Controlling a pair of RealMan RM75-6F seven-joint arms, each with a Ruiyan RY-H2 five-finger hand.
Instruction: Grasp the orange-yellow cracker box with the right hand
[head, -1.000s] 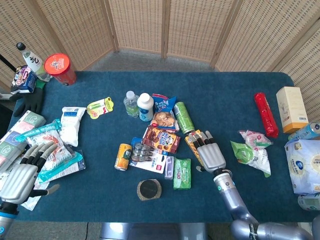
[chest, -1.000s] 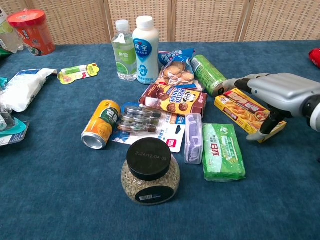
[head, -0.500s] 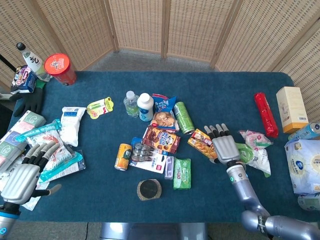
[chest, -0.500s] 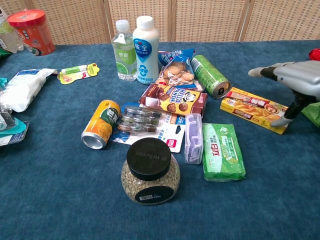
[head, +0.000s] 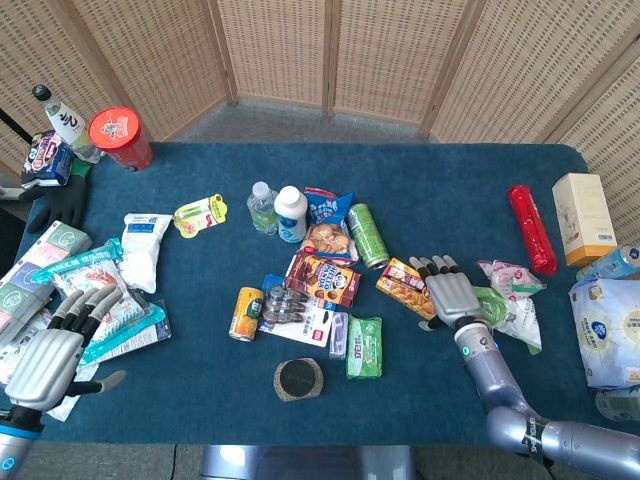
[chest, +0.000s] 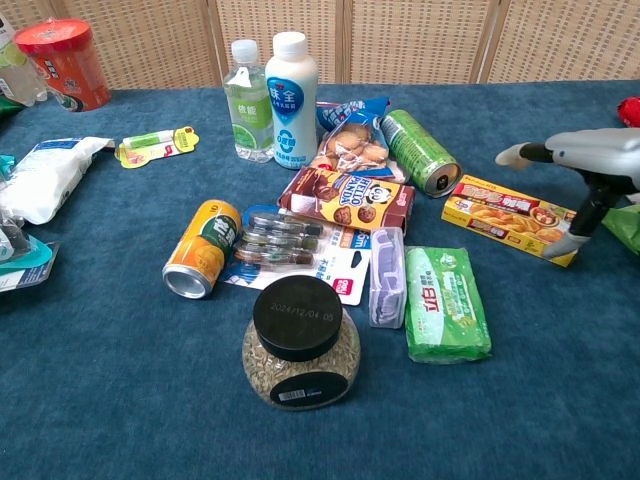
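The orange-yellow cracker box (head: 404, 285) (chest: 510, 218) lies flat on the blue table, just right of the central pile. My right hand (head: 452, 296) (chest: 588, 163) hovers at the box's right end with its fingers stretched out flat and apart. In the chest view its thumb (chest: 577, 236) reaches down to the box's near right corner, while the fingers stay above the box without closing on it. My left hand (head: 45, 362) is spread and holds nothing over the snack packets at the table's left edge; only the head view shows it.
A green can (chest: 420, 150) lies just behind the box, a green packet (chest: 447, 302) in front of it and a chocolate cookie box (chest: 347, 198) to its left. A green bag (head: 487, 305) lies under the right hand's far side. A red tube (head: 532, 228) lies further right.
My right hand has slid off the top of the cracker box to its right end. The box has shifted slightly rightward and turned. The left hand has barely moved.
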